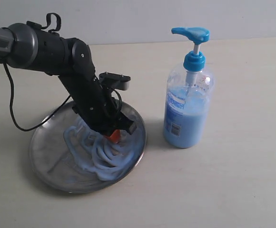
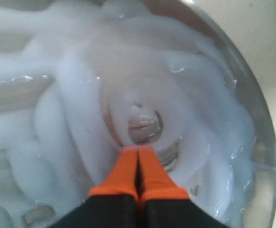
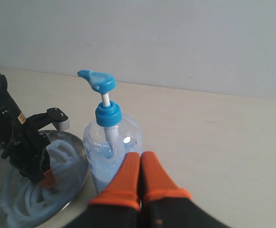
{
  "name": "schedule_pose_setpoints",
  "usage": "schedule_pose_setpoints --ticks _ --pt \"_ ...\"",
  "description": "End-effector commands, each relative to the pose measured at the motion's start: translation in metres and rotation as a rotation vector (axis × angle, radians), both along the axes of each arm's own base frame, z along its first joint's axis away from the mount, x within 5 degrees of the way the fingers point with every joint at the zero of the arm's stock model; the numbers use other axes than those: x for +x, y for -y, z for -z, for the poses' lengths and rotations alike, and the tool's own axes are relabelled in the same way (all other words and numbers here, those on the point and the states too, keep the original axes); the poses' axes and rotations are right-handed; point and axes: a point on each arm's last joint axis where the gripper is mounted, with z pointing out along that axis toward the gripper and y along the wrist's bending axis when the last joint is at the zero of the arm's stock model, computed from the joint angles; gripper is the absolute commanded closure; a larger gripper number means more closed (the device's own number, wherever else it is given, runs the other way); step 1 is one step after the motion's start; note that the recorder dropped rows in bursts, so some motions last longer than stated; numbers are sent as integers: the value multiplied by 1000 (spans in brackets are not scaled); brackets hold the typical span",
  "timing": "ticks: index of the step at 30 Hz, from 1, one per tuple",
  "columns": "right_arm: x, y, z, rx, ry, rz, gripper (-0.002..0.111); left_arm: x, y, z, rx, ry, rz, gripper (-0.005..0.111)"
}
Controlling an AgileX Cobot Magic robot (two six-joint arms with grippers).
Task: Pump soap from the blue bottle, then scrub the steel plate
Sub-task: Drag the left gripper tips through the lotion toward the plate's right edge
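Soap, pale blue and swirled thick, lies all round my left claw, which is pressed tight together with nothing pinched, nose down in the smears. Beneath it spreads the steel plate, its shiny rim showing past the soap, flat on the pale table. Beyond that rim, beside the plate but apart from it, stands the blue bottle, upright, pump head raised. My right claw hangs before that bottle, likewise pressed together on nothing
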Motion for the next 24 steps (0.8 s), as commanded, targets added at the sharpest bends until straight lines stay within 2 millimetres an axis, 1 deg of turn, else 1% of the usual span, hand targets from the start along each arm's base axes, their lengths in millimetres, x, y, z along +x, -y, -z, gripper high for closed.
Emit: schedule_pose_setpoints --ticks 1,8,19,24 --pt "0 0 1 1 11 5 108 -13 0 19 -12 -111 36 107" --pt "0 0 1 1 11 5 108 -7 9 17 -107 -65 -23 107" --pt "0 0 1 1 11 5 108 7 11 17 -131 82 -81 107" --pt "0 0 1 1 11 5 108 9 9 18 -112 110 -62 107"
